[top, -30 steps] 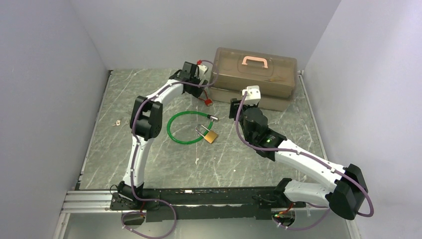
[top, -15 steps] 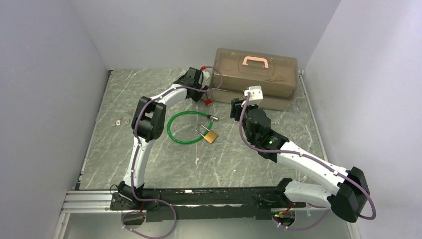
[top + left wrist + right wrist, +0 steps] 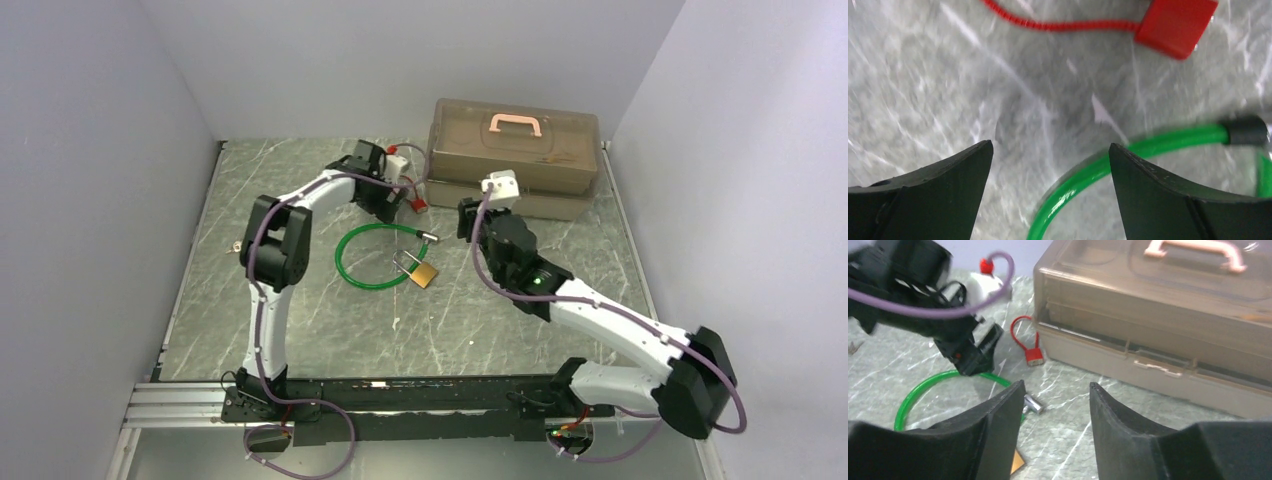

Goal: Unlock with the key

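Left arm swung back from box (image 3: 510, 150); left fingers (image 3: 948, 185) wide open, empty, now over cable (image 3: 1148, 142) near red tag (image 3: 1175, 25). Right fingers (image 3: 993, 425) half open, empty, opening. Padlock (image 3: 424, 273) mid-surface (image 3: 450, 330), untouched; key not yet held

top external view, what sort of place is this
Probably a robot lab test cell: plain pale walls box in a marble-patterned tabletop, the left arm and right arm are bolted to a rail at its near edge, and a padlock on a green cable lies there.
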{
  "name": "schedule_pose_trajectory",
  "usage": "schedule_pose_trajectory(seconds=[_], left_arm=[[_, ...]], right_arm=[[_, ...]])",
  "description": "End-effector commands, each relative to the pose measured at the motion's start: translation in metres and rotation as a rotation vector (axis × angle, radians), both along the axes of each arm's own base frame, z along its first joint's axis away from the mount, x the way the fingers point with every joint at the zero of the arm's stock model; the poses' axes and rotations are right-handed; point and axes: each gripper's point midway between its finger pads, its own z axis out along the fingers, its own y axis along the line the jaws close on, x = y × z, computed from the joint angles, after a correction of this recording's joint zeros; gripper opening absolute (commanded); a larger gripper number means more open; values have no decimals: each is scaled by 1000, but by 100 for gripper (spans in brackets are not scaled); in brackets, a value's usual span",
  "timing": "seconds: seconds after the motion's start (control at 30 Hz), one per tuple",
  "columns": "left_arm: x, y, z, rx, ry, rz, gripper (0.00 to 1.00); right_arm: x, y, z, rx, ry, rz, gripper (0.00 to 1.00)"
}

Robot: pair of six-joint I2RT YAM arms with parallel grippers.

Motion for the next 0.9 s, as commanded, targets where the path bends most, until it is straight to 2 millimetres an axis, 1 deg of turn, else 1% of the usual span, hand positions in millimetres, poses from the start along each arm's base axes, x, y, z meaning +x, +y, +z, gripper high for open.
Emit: schedule_pose_trajectory(seconds=[0.0,0.03,0.07,0.13,0.2,0.27,0.33,0.47,0.53,0.6,0.67,0.77,0.87], left_arm=[[-27,16,58,-306,139,21,92],[-30,21,65,-338,161,21,93],[-33,26,74,-367,179,22,93],[-38,35,85,-415,205,29,93],[-43,45,98,-463,210,40,94],[-47,56,107,-481,215,53,94],[-50,71,116,-490,212,67,94],[-52,107,134,-500,199,110,95],[-53,127,142,-507,189,141,95],[-54,145,146,-504,177,171,95],[-59,154,146,-492,166,183,97],[-67,161,147,-478,144,189,97],[-72,161,148,-475,137,188,97]], right_arm=[[22,34,-8,-4,62,93,57],[31,45,-16,-11,100,112,62],[36,53,-19,-12,124,142,66],[51,76,-46,-38,203,215,73],[64,95,-65,-55,250,271,77],[77,115,-82,-61,289,328,78],[86,136,-94,-62,303,391,79],[110,167,-119,-66,347,436,79],[127,175,-131,-57,365,433,79],[141,184,-140,-33,379,449,79],[161,185,-152,-16,400,425,78],[184,178,-164,-13,413,372,76],[202,162,-176,-44,413,288,76]])
